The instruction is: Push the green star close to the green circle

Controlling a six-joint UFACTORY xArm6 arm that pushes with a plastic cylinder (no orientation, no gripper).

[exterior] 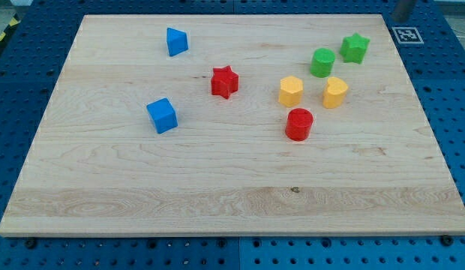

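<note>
On the pale wooden tabletop [232, 202], the green star-shaped block [355, 48] sits just beside the green round block [322, 62] at the view's upper right; my tip's end is faintly visible.

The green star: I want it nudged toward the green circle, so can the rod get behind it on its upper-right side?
Probably yes. The green star sits just up-right of the green circle, with bare board behind it. Only part of the rod shows at the view's top right; my tip is faintly visible.
</note>
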